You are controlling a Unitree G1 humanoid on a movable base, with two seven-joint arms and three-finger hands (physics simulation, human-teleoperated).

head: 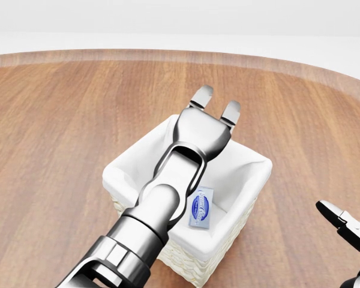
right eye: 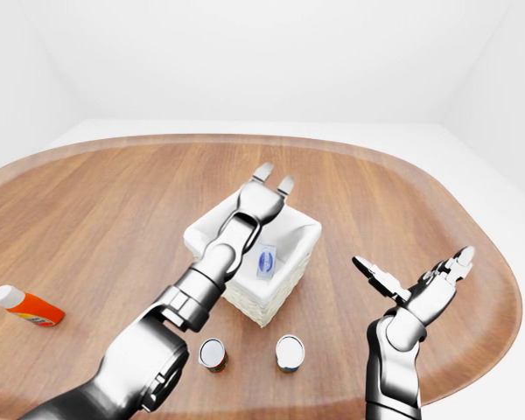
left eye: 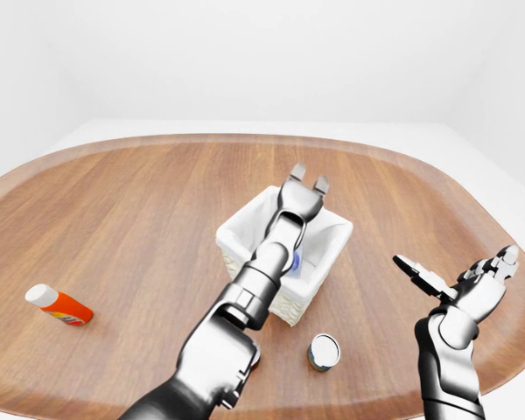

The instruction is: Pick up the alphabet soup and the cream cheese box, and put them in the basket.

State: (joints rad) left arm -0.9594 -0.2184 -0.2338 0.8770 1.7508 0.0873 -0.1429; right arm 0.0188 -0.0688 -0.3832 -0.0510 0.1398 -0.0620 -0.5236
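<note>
Wooden table (left eye: 131,201): cream cheese box (head: 201,208) inside basket (head: 255,180) (left hand (head: 215,105) splayed).

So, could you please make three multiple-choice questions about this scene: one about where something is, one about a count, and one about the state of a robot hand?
1. Where does the cream cheese box lie?
A. Inside the basket
B. On the table beside the orange bottle
C. In the right robot hand

2. How many cans stand on the table below the basket in the right-eye view?
A. None
B. Two
C. Four

3. What is the state of the left robot hand over the basket?
A. Shut on the box
B. Shut on a can
C. Open, holding nothing

Answers:
1: A, the blue-labelled box rests on the basket's white lining.
2: B, one can and another can stand side by side there.
3: C, its fingers are spread past the basket's far rim with nothing between them.
</note>
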